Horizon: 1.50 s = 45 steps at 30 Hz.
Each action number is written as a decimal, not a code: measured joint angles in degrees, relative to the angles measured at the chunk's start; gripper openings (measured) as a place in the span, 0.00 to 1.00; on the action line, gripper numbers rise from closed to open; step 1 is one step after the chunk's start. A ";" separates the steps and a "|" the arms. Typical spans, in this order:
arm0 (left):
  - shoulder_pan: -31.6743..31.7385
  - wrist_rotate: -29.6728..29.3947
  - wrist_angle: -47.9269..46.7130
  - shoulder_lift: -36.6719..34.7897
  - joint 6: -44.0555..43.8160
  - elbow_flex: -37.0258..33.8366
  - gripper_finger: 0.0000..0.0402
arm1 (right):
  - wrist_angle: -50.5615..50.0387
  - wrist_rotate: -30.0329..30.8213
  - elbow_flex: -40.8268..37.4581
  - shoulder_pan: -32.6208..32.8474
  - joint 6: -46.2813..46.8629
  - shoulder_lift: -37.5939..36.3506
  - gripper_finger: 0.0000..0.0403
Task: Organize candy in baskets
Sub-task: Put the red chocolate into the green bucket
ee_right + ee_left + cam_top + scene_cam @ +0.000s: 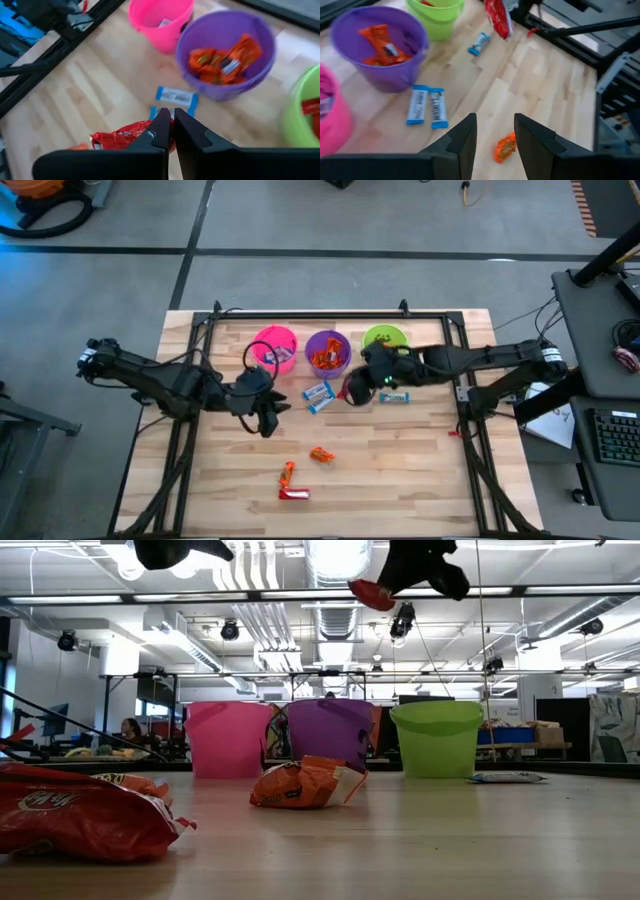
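Spanning the middle of the high view is the wooden table [400, 480], with both arms reaching in from its sides. Along its far edge stand three buckets: pink bucket [275, 346] at left, purple bucket [327, 352] in the middle, green bucket [384, 339] at right. The purple one holds orange candies; the green one holds red.

Right gripper [356, 386] hangs above the table just near of the purple and green buckets, its fingers pinched on a red candy [121, 136]. Left gripper [266, 418] hovers near of the pink bucket, its fingers partly apart and holding nothing.

Loose candy: two blue bars [318, 396] lie side by side near the purple bucket, a third blue bar [394, 396] near the green one. Nearer the front lie an orange candy [321, 454], a second orange candy [288, 473] and a red bar [293, 494].

Risk, as a judgement: the red candy is pinched only at one end and dangles, so a quick swing toward the green bucket could shake it free or clip the rim and tip the light bucket.
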 joint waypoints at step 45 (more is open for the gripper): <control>32.67 9.56 -6.58 -11.27 25.32 -0.62 0.29 | -7.60 14.92 -1.25 -29.69 -29.81 0.74 0.03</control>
